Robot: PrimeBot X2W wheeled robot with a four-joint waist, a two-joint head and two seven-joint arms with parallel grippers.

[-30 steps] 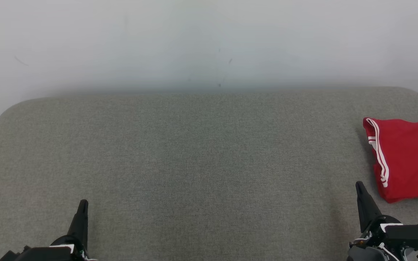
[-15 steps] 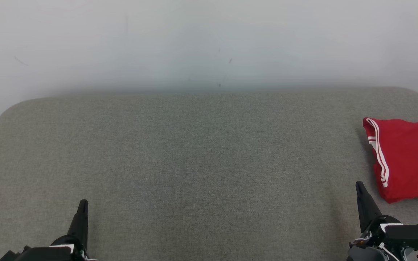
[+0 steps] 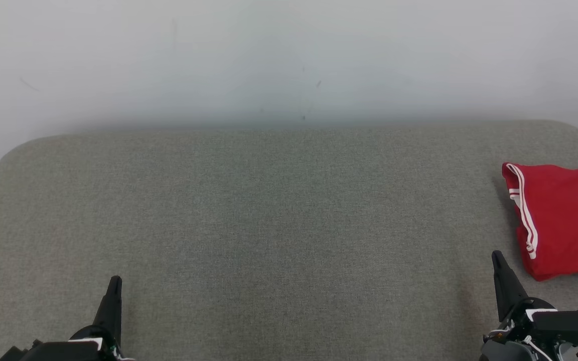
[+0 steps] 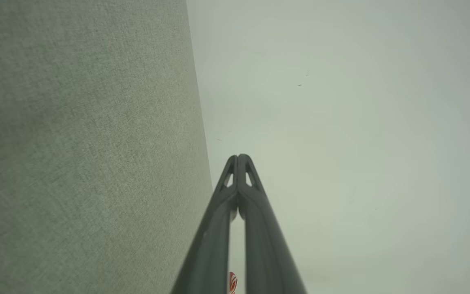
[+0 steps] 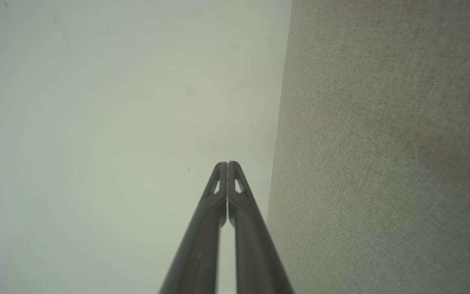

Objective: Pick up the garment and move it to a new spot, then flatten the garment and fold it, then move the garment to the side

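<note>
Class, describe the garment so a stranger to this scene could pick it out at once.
A grey fabric surface runs up to a pale wall. Near its right edge, just beyond the right hand, lies the garment. It alone is bright red, with white stripes along its left side.

Grey woven fabric surface (image 3: 269, 225) lies under the left gripper (image 3: 115, 280) and right gripper (image 3: 496, 255) and runs ahead of them to rounded far corners. Beyond it, a plain pale wall (image 3: 289, 60), faintly scuffed, evenly lit.
</note>
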